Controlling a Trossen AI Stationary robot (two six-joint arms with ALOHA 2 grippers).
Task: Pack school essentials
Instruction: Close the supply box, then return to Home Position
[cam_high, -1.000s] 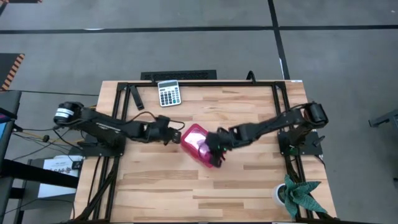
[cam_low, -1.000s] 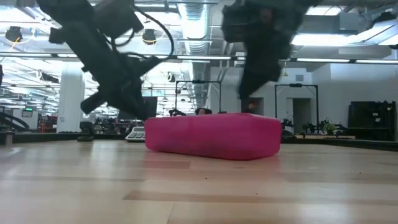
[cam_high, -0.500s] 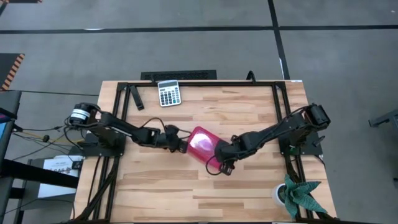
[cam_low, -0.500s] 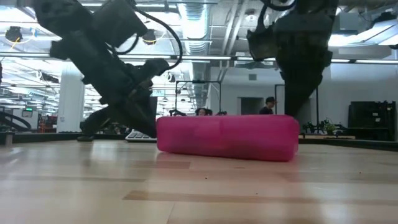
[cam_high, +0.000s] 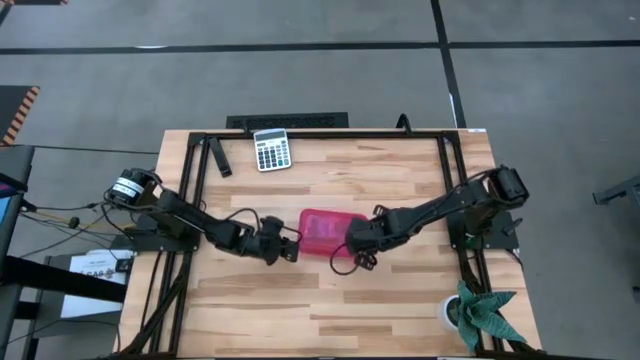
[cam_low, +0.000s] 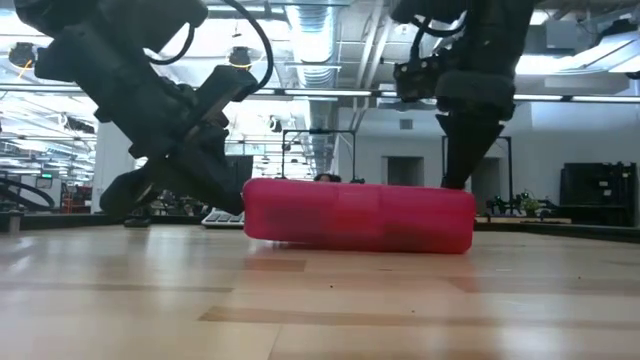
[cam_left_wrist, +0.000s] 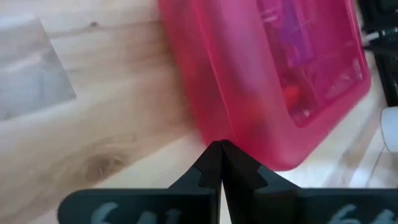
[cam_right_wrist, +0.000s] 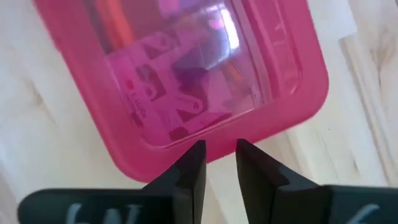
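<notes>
While the red translucent case (cam_high: 327, 232) lies flat on the table (cam_high: 400, 300), we see it bracketed by both tools: the left tool (cam_high: 291, 247) sits just beside one short end, its fingers pressed together and empty, and the right tool (cam_high: 352, 250) sits at the opposite end, its fingers slightly spread and, in its wrist view, holding nothing. Through the lid we make out packed stationery (cam_right_wrist: 180, 93), and some individual pieces can be told apart. We judge the case stiff-walled and smooth, hence slippery under a push and prone to slide or pivot on the wood. Loaded, it is probably of moderate weight, with contents free to shift. We would take hold across a short end rim, nearest each tool. A calculator (cam_high: 271, 150) lies well beyond both tools.
</notes>
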